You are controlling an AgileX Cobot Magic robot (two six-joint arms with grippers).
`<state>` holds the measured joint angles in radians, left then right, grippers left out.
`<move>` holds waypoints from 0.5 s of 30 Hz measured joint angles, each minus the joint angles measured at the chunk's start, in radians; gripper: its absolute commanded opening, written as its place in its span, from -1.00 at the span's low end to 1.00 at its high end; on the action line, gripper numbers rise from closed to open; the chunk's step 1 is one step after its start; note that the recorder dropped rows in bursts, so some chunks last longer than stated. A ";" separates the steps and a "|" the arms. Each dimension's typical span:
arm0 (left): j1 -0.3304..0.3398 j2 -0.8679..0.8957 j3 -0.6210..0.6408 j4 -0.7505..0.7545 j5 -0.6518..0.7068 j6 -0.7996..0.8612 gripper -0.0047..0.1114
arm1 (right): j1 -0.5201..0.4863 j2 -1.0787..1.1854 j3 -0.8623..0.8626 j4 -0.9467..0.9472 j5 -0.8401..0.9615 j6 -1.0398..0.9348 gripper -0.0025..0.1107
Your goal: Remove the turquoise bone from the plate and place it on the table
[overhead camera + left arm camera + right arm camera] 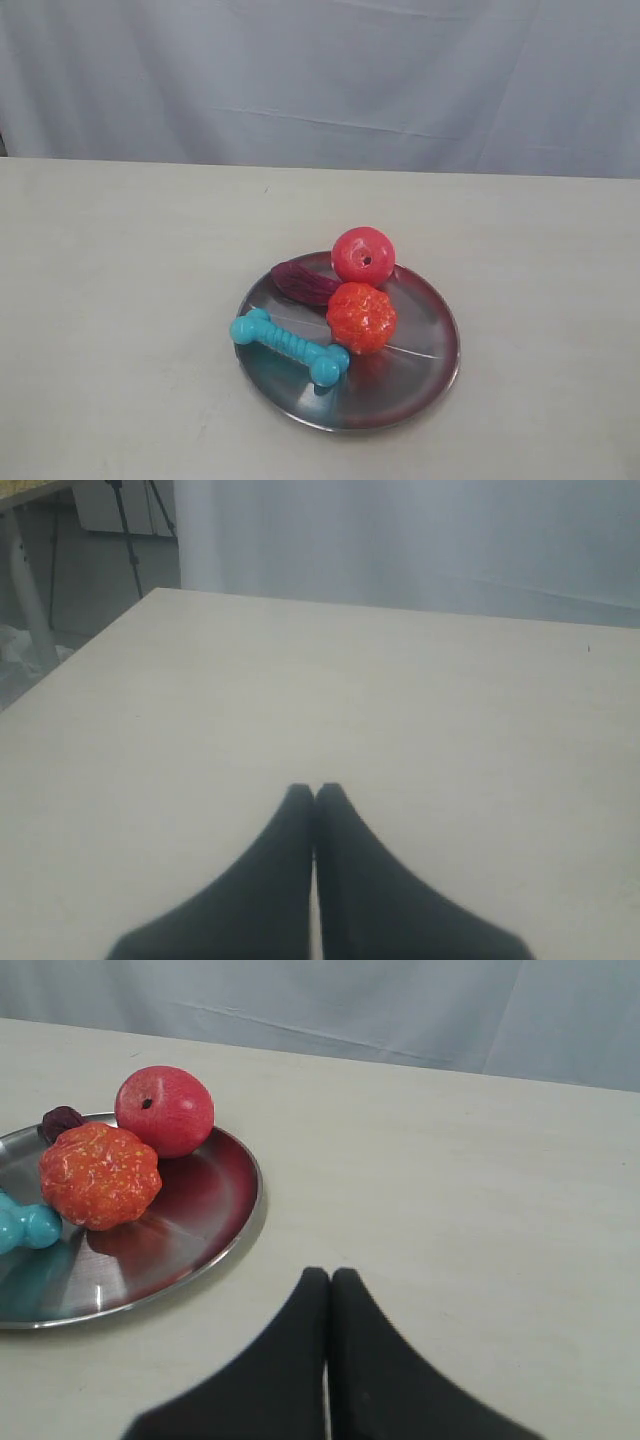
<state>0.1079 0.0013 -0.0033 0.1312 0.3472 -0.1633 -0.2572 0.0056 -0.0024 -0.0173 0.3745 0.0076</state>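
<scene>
While on the plate [425, 352], turquoise bone [290, 346] beside an orange ball [361, 317]

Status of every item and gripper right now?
turquoise bone: lying on the plate, not gripped
plate: right side up, holding four toys
red apple: sitting on plate
orange ball: sitting on plate
purple toy: lying on plate
left gripper: jaws shut, empty
right gripper: jaws shut, empty
</scene>
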 measured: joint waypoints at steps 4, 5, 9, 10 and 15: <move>0.000 0.000 0.000 0.000 0.000 0.000 -0.92 | 0.000 0.000 0.000 0.000 0.000 0.000 -0.96; 0.000 0.000 0.000 0.000 0.000 0.000 -0.92 | 0.000 0.000 0.000 0.000 0.000 0.000 -0.96; 0.000 0.000 0.000 0.000 0.000 0.000 -0.92 | 0.000 0.000 0.000 0.000 -0.003 0.000 -0.96; 0.000 0.000 0.000 0.000 0.000 0.000 -0.92 | 0.000 0.000 0.000 -0.002 -0.011 0.000 -0.96; 0.000 0.000 0.000 0.000 0.000 0.000 -0.92 | 0.000 0.000 0.000 -0.004 -0.148 -0.008 -0.96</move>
<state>0.1079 0.0013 -0.0033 0.1312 0.3472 -0.1633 -0.2572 0.0056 -0.0024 -0.0217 0.2266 0.0000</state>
